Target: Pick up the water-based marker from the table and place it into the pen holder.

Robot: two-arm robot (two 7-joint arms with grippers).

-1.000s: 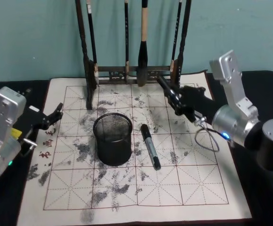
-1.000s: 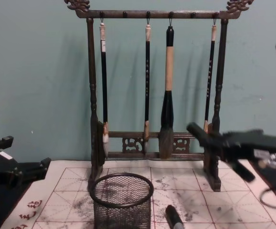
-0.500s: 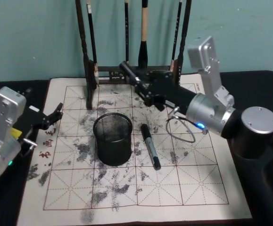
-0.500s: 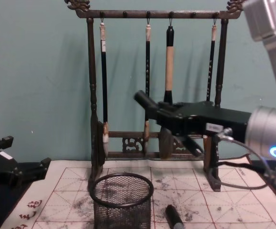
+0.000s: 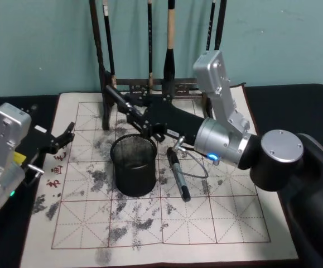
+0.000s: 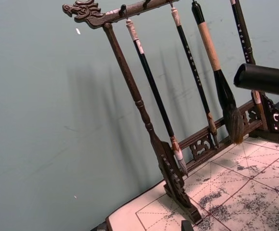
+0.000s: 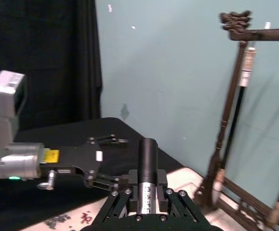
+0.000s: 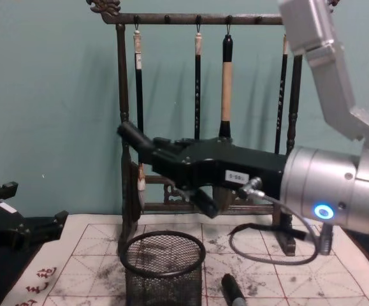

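My right gripper is shut on a black water-based marker, gripped at its labelled barrel. The marker lies tilted, its free end pointing up toward the rack's left post. Gripper and marker hang just above the far rim of the pen holder, a black mesh cup on the cream mat. A second black marker lies flat on the mat right of the cup, also low in the chest view. My left gripper rests open at the mat's left edge.
A tall dark wooden brush rack with several hanging brushes stands right behind the cup and close to the held marker. The table is dark around the gridded mat. A cable loop hangs under my right wrist.
My right arm has swung left from the mat's right side, carrying the marker across in front of the rack to above the cup. The left arm and the marker on the mat have not moved.
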